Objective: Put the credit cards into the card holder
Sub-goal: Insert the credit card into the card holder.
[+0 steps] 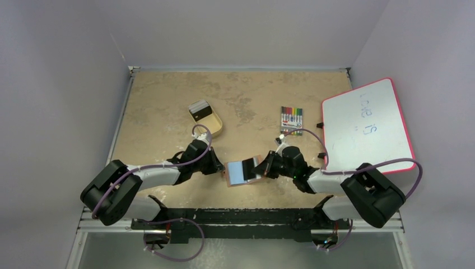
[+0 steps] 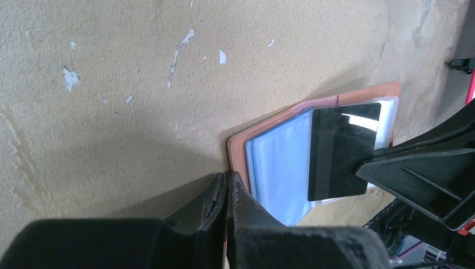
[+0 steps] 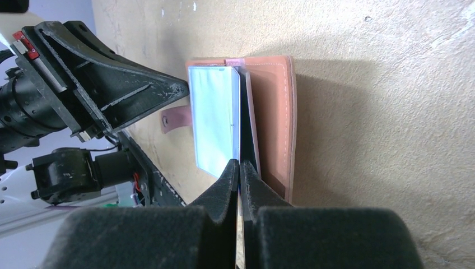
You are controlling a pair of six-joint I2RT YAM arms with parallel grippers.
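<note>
The brown leather card holder (image 1: 238, 172) lies open on the mottled tan desk (image 1: 252, 95), glossy blue-grey pockets up. The right end effector (image 3: 240, 163) is clamped on a thin black credit card (image 2: 339, 148) over the right-hand pockets. The left end effector (image 2: 227, 178) is closed, apparently pinching the holder's leather edge. More cards (image 1: 199, 110) lie in an oval tan tray (image 1: 217, 128).

The left gripper (image 2: 227, 182), fingers pressed together, touched the corner of an open brown leather wallet (image 2: 240, 147) with blue-grey pockets on a tan tabletop (image 2: 112, 84). The right gripper (image 2: 365, 168) pinched a glossy black card (image 2: 339, 148) over it.
</note>
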